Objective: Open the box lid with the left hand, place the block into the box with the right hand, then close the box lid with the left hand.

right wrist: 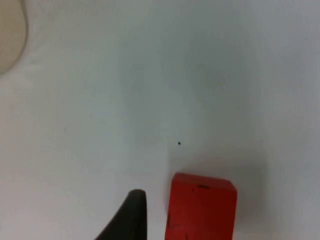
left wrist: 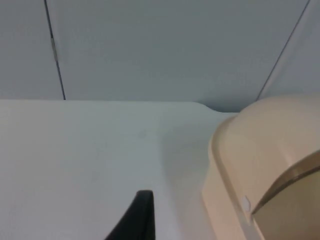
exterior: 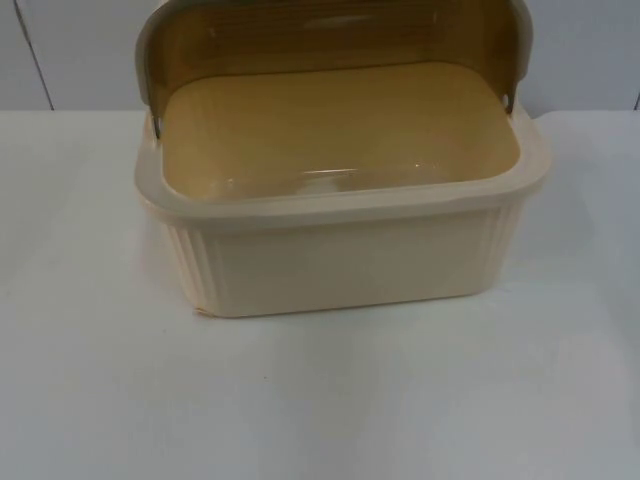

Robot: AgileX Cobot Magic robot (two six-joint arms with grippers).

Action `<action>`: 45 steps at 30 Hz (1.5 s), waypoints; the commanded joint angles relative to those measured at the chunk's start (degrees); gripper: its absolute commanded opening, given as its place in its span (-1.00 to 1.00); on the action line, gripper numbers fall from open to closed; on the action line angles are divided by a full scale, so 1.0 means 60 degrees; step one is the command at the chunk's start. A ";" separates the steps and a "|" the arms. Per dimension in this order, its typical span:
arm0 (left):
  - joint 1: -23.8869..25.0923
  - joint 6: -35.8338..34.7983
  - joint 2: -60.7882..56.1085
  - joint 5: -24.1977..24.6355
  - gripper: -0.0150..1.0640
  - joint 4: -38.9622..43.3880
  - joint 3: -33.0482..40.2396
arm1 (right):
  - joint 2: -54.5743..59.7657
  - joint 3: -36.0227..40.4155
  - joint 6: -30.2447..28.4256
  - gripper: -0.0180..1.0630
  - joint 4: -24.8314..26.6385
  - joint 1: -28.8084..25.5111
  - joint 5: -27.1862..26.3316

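Observation:
A cream ribbed box [exterior: 340, 265] stands in the middle of the table. Its solid cream lid [exterior: 330, 40] is swung up and back, and the inside looks empty. In the left wrist view the box [left wrist: 260, 160] is close by, with the lid's brown edge [left wrist: 295, 175] on its flank; my left gripper [left wrist: 140, 220] hovers over bare table beside it. A red block [right wrist: 201, 207] lies on the white table in the right wrist view, right beside my right gripper [right wrist: 131, 217]. A rounded corner of the box [right wrist: 10, 35] sits farther off.
The white table top [exterior: 320, 400] spreads wide in front of the box and on both sides. The grey partition wall [left wrist: 160, 50] rises just behind the table's far edge.

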 commanded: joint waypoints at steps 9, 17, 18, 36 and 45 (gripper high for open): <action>-0.0043 -0.0083 -0.0063 0.0199 0.91 -0.0112 0.0032 | 0.3419 -0.0643 -0.0859 0.98 0.1657 -0.0023 -0.0327; -0.0043 -0.0083 -0.0063 0.0222 0.91 -0.0112 0.0032 | 0.5036 -0.1222 -0.0859 0.98 0.2142 -0.0023 0.0403; -0.0043 -0.0083 -0.0063 0.0205 0.91 -0.0112 0.0032 | 0.5120 -0.1265 -0.0803 0.98 0.2165 -0.0023 0.0449; -0.0043 -0.0083 -0.0063 0.0205 0.91 -0.0112 0.0032 | 0.5829 -0.1266 0.0195 0.64 0.2087 -0.0006 0.0864; -0.0043 -0.0083 -0.0063 0.0205 0.91 -0.0112 0.0032 | 0.5874 -0.1252 0.0504 -0.95 0.2050 -0.0006 0.0719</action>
